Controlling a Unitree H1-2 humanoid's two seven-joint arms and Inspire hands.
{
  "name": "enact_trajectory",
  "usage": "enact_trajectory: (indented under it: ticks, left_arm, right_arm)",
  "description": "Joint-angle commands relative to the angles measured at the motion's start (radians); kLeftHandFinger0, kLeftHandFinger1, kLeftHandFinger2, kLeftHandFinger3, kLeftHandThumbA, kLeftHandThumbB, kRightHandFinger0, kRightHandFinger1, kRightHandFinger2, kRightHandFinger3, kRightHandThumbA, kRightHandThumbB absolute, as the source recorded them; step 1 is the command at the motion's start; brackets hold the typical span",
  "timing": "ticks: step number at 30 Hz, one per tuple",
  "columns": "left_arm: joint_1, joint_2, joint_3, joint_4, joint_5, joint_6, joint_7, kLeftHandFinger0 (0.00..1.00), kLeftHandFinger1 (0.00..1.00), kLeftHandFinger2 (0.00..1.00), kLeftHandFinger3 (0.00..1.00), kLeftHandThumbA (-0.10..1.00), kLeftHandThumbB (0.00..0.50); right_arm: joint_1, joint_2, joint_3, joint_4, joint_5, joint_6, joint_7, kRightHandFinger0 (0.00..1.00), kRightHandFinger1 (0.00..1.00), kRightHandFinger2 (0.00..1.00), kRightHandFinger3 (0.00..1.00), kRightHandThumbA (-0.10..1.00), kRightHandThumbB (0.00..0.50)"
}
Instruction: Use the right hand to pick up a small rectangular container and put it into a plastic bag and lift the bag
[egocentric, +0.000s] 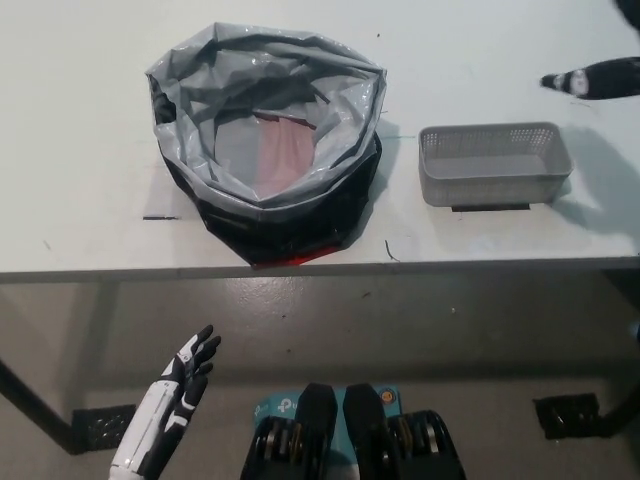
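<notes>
Head view: container (494, 163) below right hand (594, 80).

The plastic bag (265, 140) is glossy grey inside, black on its outer folds, with a reddish patch at its bottom and a red edge beneath; right of the bag, the small rectangular container (494, 163) is grey with a perforated lattice pattern; the table (80, 150) is white.

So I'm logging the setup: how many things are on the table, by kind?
Plastic bag, grey, mouth open: 1
Rectangular container, grey mesh, right of the bag: 1
Total on the table: 2
Neither hand holds either: the right hand is above the container, the left hand below the table edge.
</notes>
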Motion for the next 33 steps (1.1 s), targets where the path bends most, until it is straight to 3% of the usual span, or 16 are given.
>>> enact_trajectory:
  ticks: [1,5,6,11,23,33]
  left_arm:
    - [-0.019,0.013,-0.013,-0.041,0.024,-0.033,-0.025,1.0,1.0,1.0,1.0,0.97,0.26]
    - [-0.011,0.014,-0.011,-0.04,0.024,-0.034,-0.023,1.0,1.0,1.0,1.0,0.96,0.262]
    - [-0.012,0.015,-0.01,-0.035,0.024,-0.042,-0.022,1.0,1.0,1.0,1.0,0.96,0.262]
    - [-0.01,0.016,-0.007,-0.028,0.016,-0.045,-0.023,1.0,1.0,1.0,1.0,0.96,0.283]
    - [-0.001,0.017,-0.007,-0.022,0.01,-0.054,-0.025,1.0,1.0,1.0,1.0,0.95,0.287]
    - [-0.001,0.022,0.0,-0.014,0.009,-0.078,-0.028,1.0,1.0,1.0,1.0,0.94,0.28]
  right_arm:
    - [-0.306,-0.027,0.186,0.263,-0.065,0.146,0.384,1.0,1.0,1.0,1.0,0.93,0.487]
    - [-0.391,0.02,0.271,0.416,-0.055,0.19,0.497,1.0,1.0,1.0,1.0,0.93,0.5]
    - [-0.411,0.03,0.299,0.459,-0.062,0.162,0.529,1.0,1.0,1.0,1.0,0.97,0.5]
    - [-0.447,0.061,0.37,0.538,-0.054,0.11,0.614,1.0,1.0,1.0,1.0,1.0,0.488]
    - [-0.503,0.136,0.526,0.71,-0.148,0.013,0.591,1.0,1.0,1.0,1.0,1.0,0.5]
    - [-0.542,0.186,0.578,0.799,-0.236,0.011,0.521,1.0,1.0,1.0,1.0,1.0,0.5]
